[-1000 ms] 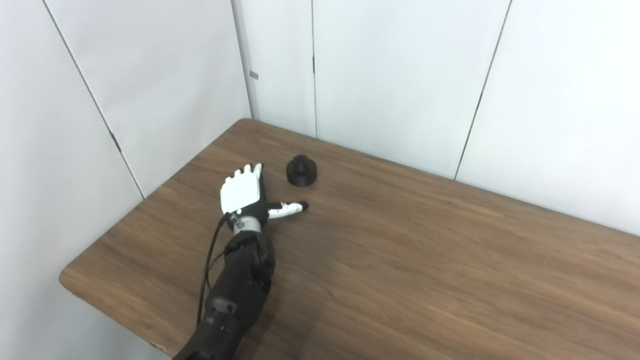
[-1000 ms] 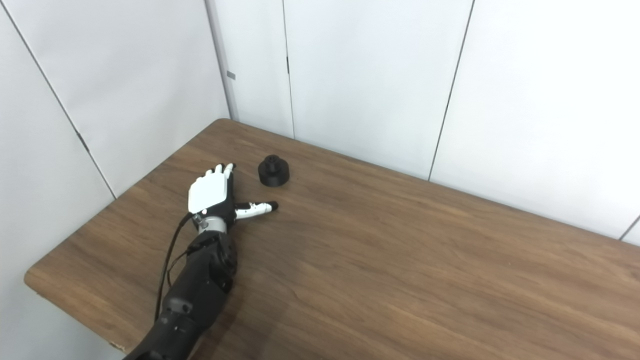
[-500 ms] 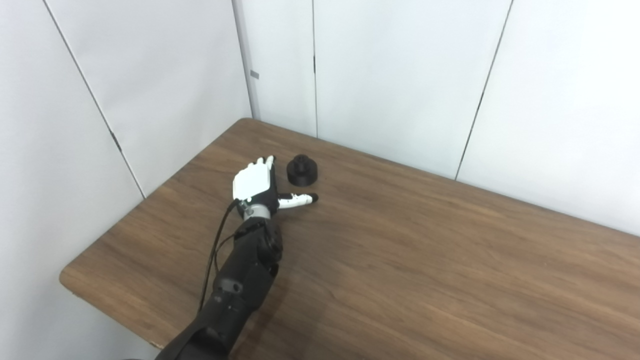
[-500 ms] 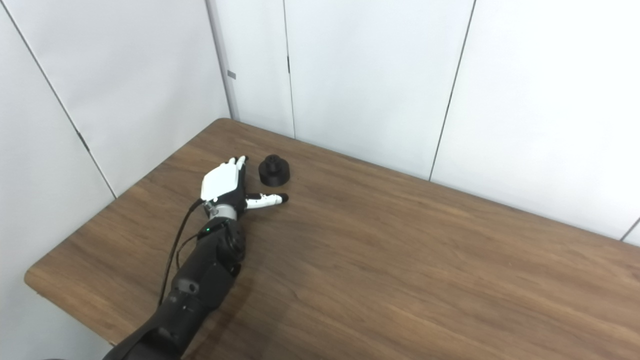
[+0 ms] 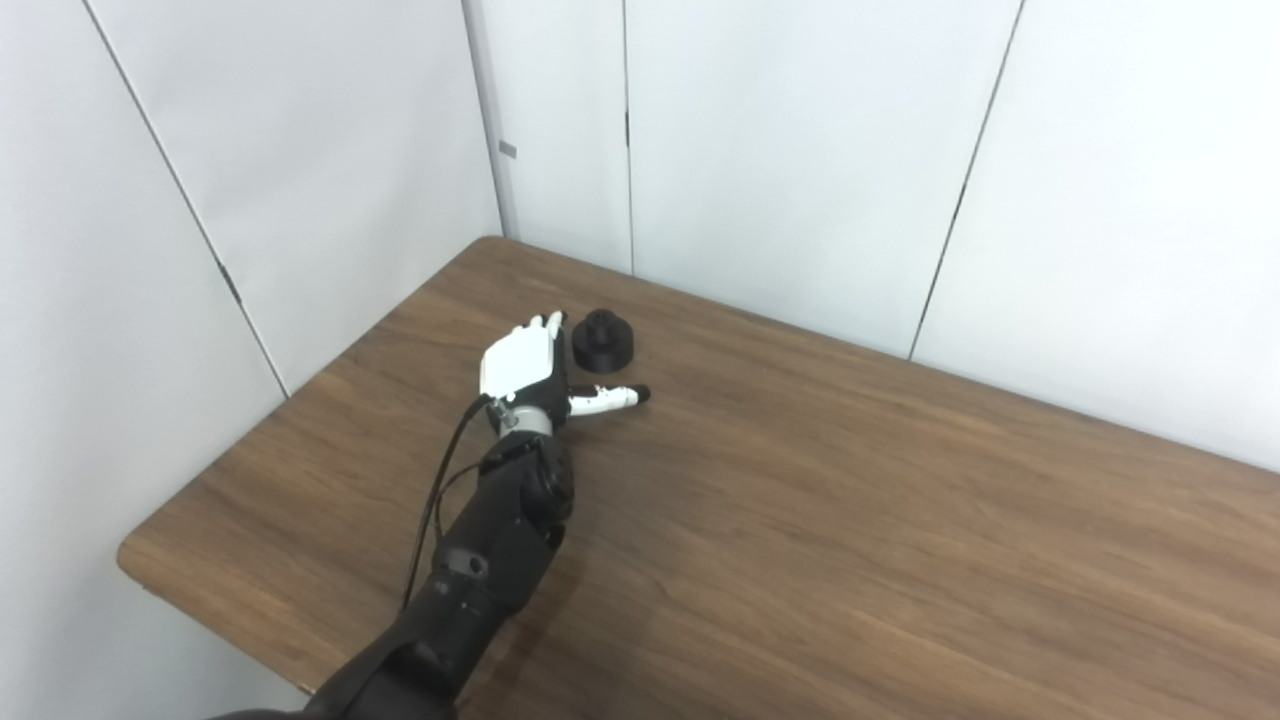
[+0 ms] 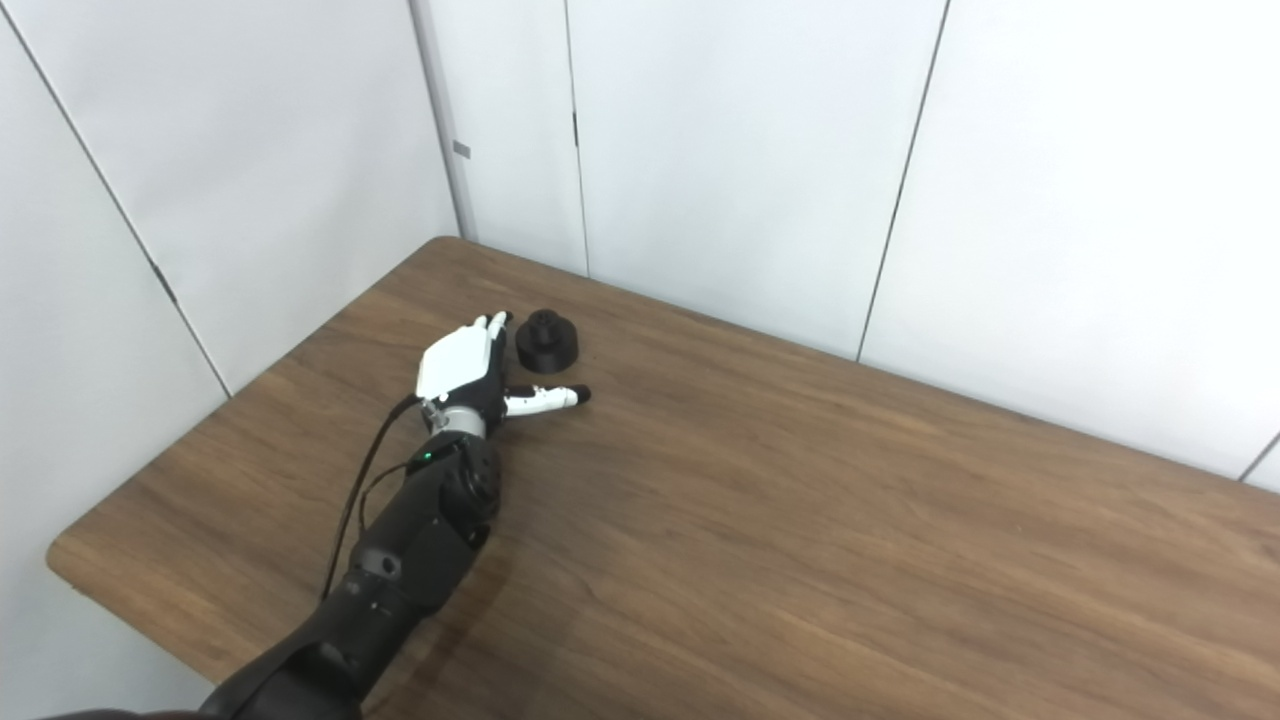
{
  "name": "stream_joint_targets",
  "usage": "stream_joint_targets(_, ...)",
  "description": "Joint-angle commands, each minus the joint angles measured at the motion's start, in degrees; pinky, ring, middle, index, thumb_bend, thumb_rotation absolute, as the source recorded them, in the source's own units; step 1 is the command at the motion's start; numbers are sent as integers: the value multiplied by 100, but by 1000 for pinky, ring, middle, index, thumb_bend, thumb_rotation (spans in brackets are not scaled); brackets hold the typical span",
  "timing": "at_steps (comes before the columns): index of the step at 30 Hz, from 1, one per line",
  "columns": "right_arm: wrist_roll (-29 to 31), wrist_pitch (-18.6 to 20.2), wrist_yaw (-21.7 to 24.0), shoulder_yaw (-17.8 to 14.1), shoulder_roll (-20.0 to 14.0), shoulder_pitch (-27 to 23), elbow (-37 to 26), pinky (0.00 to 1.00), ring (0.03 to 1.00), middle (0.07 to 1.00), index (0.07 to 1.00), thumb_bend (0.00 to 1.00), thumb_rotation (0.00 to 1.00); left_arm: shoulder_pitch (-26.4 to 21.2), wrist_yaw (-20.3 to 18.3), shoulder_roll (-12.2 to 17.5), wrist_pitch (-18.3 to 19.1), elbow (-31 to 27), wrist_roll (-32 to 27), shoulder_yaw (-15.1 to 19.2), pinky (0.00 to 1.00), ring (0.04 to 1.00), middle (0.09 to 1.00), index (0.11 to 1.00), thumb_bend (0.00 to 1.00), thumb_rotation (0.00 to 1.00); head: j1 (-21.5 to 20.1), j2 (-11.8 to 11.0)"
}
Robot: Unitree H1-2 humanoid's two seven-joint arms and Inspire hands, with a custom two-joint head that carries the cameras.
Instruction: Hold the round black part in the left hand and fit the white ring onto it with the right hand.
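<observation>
The round black part (image 5: 603,342) stands upright on the brown wooden table (image 5: 800,520), near its far left corner. My left hand (image 5: 525,367) lies just left of the part, fingers stretched forward alongside it and thumb spread out to the right below it. The hand is open and holds nothing; whether the fingers touch the part I cannot tell. In the right eye view the same hand (image 6: 462,363) sits beside the part (image 6: 546,343). No white ring shows in either view. My right hand is out of view.
White wall panels (image 5: 780,150) close off the table at the back and on the left. The table's left edge (image 5: 130,555) is near my forearm.
My left hand has slid forward and to the right, coming up beside the black part. The part has not moved.
</observation>
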Motion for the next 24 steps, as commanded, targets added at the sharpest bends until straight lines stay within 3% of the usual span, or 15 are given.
stream_joint_targets(1,-142,-16,38,99,53,166,238,1000,1000,1000,1000,723,855,-306,240,249,-18,-48,7,-41,1000,994,991,970,985,635,-12,12)
stream_joint_targets(24,-174,-78,71,85,77,442,36,1000,1000,1000,1000,698,850,-410,433,462,-56,97,-451,-242,1000,1000,1000,972,966,616,-216,87)
